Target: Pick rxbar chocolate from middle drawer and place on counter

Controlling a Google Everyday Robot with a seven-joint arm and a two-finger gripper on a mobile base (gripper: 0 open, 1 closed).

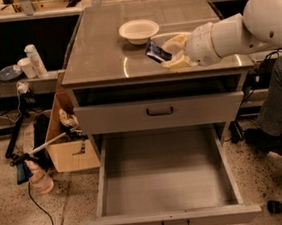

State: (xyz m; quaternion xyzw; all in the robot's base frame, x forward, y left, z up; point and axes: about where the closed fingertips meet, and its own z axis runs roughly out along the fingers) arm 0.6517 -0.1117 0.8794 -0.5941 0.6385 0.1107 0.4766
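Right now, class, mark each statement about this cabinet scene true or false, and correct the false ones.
1. The end effector holds the snack bar over the counter. True.
2. The snack bar lies on the floor of the open drawer. False: it is gripped in the end effector, up at the counter.
3. The white bowl stands on the counter. True.
4. The upper drawer, just under the counter, is pulled out. False: it is shut; only the deeper drawer below it is open.
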